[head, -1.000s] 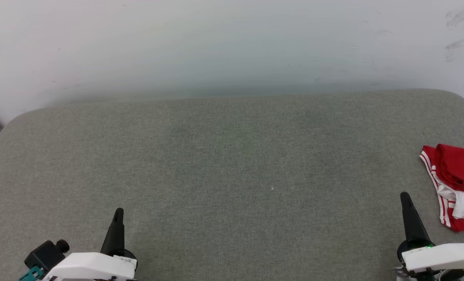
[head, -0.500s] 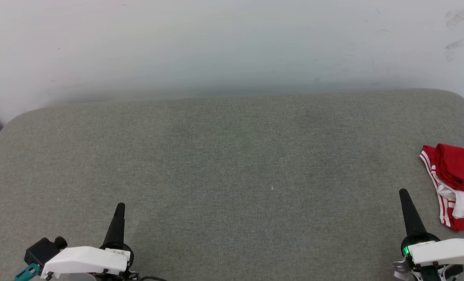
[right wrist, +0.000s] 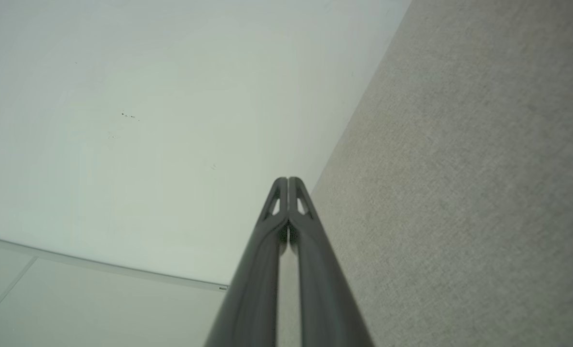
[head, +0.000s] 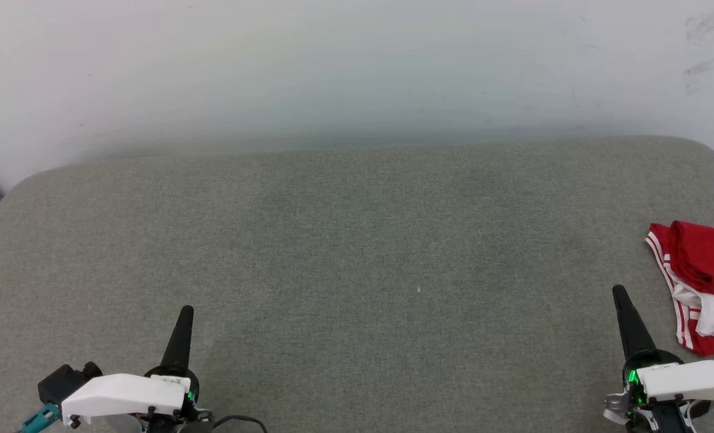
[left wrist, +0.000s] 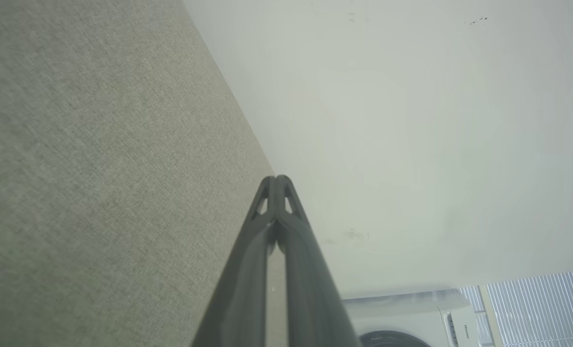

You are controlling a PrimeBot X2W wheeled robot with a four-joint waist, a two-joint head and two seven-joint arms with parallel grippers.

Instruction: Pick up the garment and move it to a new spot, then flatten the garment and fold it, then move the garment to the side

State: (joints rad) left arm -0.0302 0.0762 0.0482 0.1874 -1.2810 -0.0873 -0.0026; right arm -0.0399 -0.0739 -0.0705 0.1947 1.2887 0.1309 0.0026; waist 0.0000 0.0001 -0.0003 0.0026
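Observation:
The garment (head: pixel 702 282), red with white parts and red-white striped trim, lies bunched at the right edge of the grey cushioned surface (head: pixel 357 252), partly cut off by the head view's border. My right gripper (head: pixel 620 296) stands just left of it, apart from the cloth, shut and empty. Its tips also meet in the right wrist view (right wrist: pixel 288 180). At the lower left my left gripper (head: pixel 186 313) is shut on nothing, far from the garment. The left wrist view shows those tips (left wrist: pixel 276 179) pressed together.
A pale wall (head: pixel 357 66) rises behind the surface's far edge. The left wrist view catches a white washing machine (left wrist: pixel 412 318) and window blinds (left wrist: pixel 542 303) in its lower right corner. Pale panels (right wrist: pixel 74 308) appear in the right wrist view.
Both grippers have crept a little forward up the head view, and both wrists have stayed at about the same height. The garment has not moved.

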